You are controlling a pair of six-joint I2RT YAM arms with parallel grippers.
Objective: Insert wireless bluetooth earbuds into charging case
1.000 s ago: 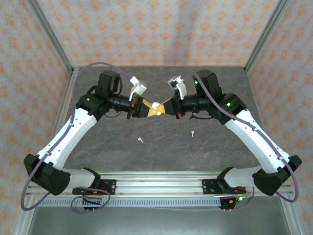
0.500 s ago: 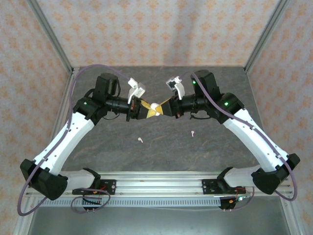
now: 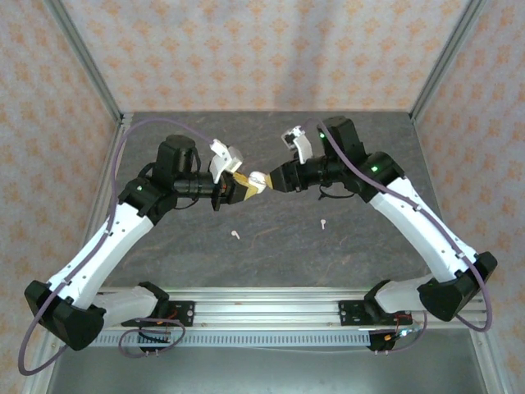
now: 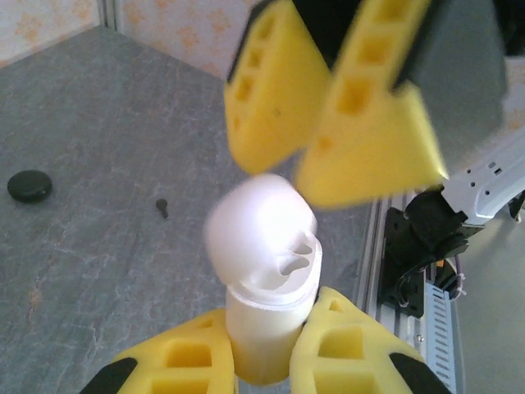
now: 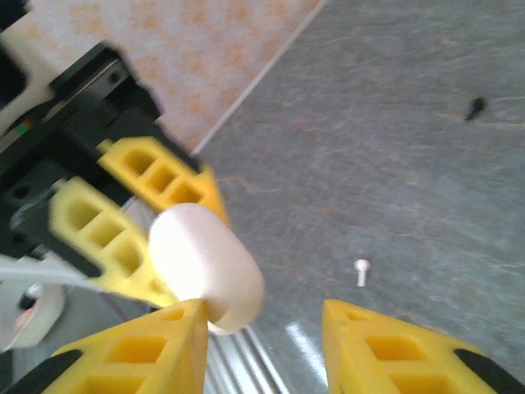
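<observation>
The opened charging case is pinched by the left end effector, the right end effector is spread beside its lid, and two white earbuds lie uninserted on the counter, nearer the bases than both.

- A grey, stone-patterned counter is seen.
- A white earbud is laid at 7 o'clock of the counter's middle.
- A second white earbud is laid at 4 o'clock, well apart from the first.
- A black earbud is laid near a black disc, at its 3 o'clock.
</observation>
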